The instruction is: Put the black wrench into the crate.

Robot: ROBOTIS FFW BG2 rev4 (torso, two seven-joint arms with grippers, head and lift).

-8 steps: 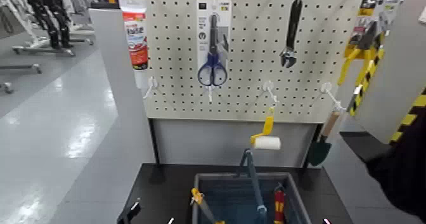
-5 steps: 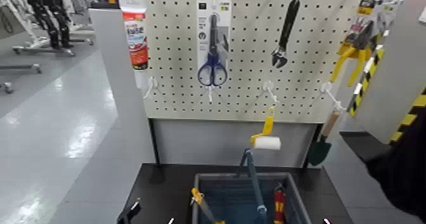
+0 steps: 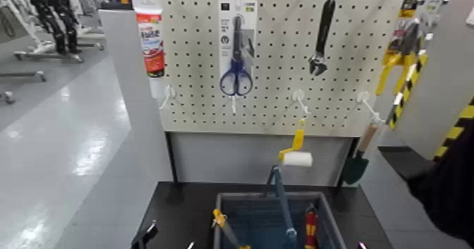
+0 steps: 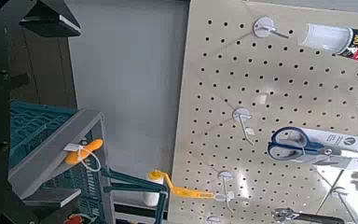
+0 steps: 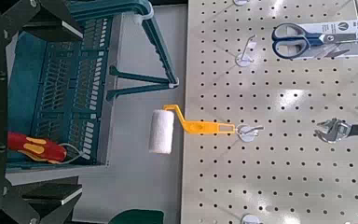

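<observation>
In the head view, your black wrench (image 3: 322,37) hangs on the right part of the pegboard (image 3: 201,114), right of the blue-handled scissors (image 3: 238,77). It hangs by its handle end, likely so it can be lifted off its hook and the jaw swings free. The jaw points down, the handle up; the long axis is near upright, the top leaning slightly right. The crate (image 3: 243,195) sits low before the board, probably so you can drop tools in after a short carry. Its carry handle (image 3: 282,202) stands up across the opening, so you'd want to steer around it.

In the left wrist view, your left gripper (image 4: 78,112) has its fingers spread, pinching nothing, beside the crate; it looks idle.

In the right wrist view, your right gripper (image 5: 79,111) is spread wide and empty, short of the board. The wrench's jaw faces the crate side, its handle running away up the board. You should judge the approach as still ahead.
</observation>
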